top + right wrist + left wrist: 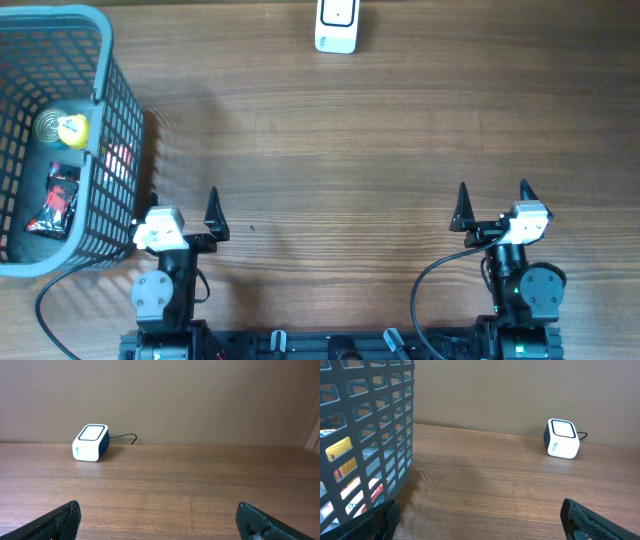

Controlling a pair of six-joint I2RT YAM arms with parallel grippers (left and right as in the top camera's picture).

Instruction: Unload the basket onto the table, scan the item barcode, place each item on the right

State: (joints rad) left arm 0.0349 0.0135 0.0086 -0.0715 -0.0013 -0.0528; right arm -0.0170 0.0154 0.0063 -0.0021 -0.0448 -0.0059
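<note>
- The left gripper [183, 205] is raised at the near edge of the table [330, 150], jaws spread wide, nothing between them.
- Its outer finger stands just beside the basket [100, 60] wall; whether it touches cannot be told.
- The right gripper [494, 198] sits at the near edge too, well apart from the left one, jaws spread wide and empty.
- The basket, a grey mesh one, stands at the far left of the table.
- The items to scan lie inside the basket, none held.
- A round tub [62, 128] with a yellow top lies toward the middle of the basket.
- A black-and-red packet [58, 198] lies nearer the robot.
- No barcode can be made out on either; they are too small.
- The scanner [337, 25], a small white box with dark sides, stands at the far edge of the table, about midway across, well apart from both grippers and the basket.
- In the right wrist view its window faces upward and a thin dark cable [125, 437] runs off behind it.
</note>
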